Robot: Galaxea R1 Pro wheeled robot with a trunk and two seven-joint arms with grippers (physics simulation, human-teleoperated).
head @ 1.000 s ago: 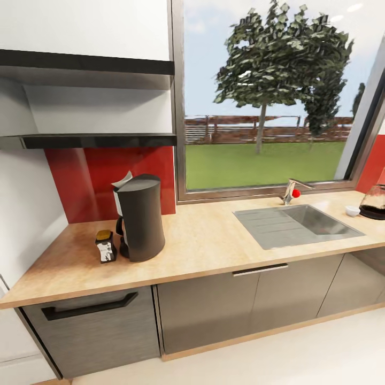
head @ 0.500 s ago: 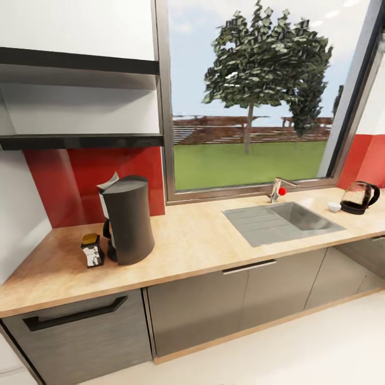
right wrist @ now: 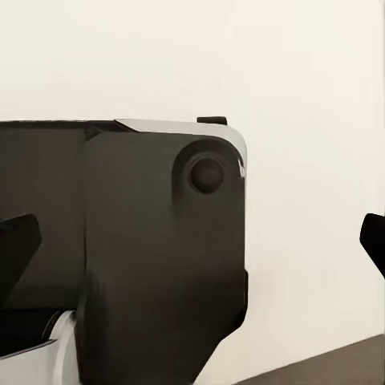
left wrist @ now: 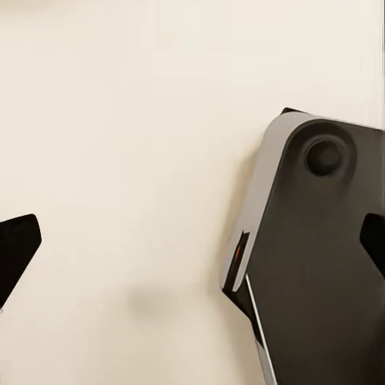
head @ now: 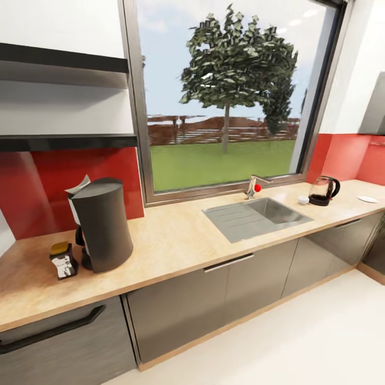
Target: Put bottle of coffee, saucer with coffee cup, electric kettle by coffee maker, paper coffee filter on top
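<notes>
While both grippers are hanging wide open and empty over the floor, the bottle of coffee and filter-topped coffee maker are sitting left; the cup, electric kettle and saucer are waiting right, risking spills in carrying.

Both tools hang pointing down, left tool and right tool spread wide, holding nothing.
</notes>
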